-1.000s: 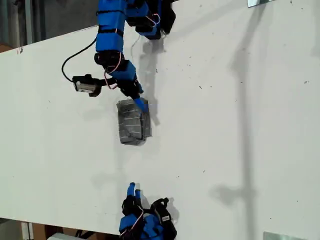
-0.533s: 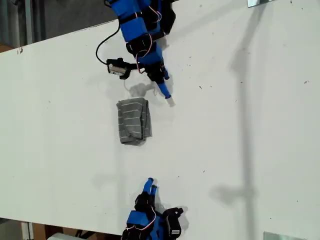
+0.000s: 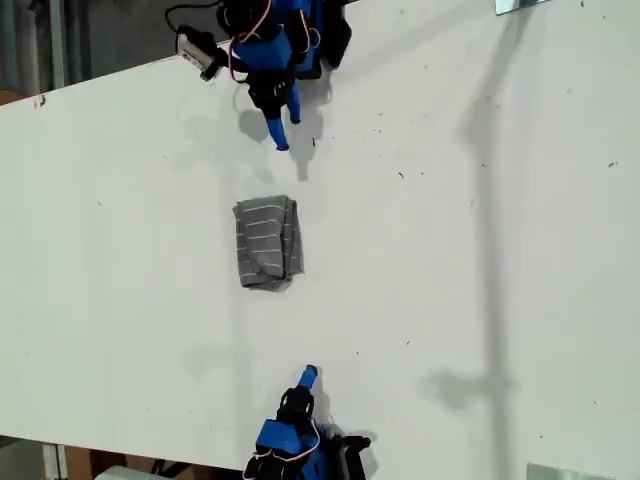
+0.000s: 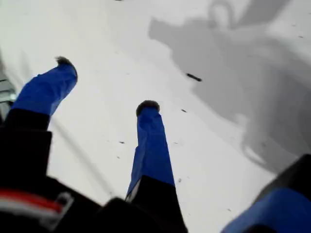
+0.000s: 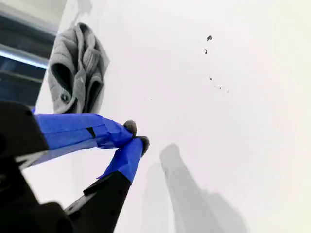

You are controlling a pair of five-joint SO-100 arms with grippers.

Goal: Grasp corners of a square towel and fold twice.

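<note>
The towel [image 3: 265, 242] lies folded into a small upright rectangle in the middle of the white table [image 3: 480, 300], its lower end rumpled. No single corner tip can be told apart. My first gripper [image 3: 280, 135] hangs near the exterior view's top edge, well apart from the towel. In its wrist view that gripper [image 4: 107, 85] is open over bare table and the towel is out of sight. My second gripper [image 3: 310, 374] rests near the exterior view's bottom edge. In its wrist view it [image 5: 136, 135] is shut on nothing, with the towel [image 5: 77, 68] far ahead.
The white table carries small dark specks [image 3: 400, 175] and long shadows [image 3: 480, 130]. Metal brackets [image 3: 520, 5] sit at the exterior view's top right and bottom right. The table's edge runs slanted along the exterior view's upper left, with dark floor beyond.
The first gripper left the towel's upper end and drew back toward the exterior view's top. The second gripper shifted a little toward the exterior view's right. The towel stayed put.
</note>
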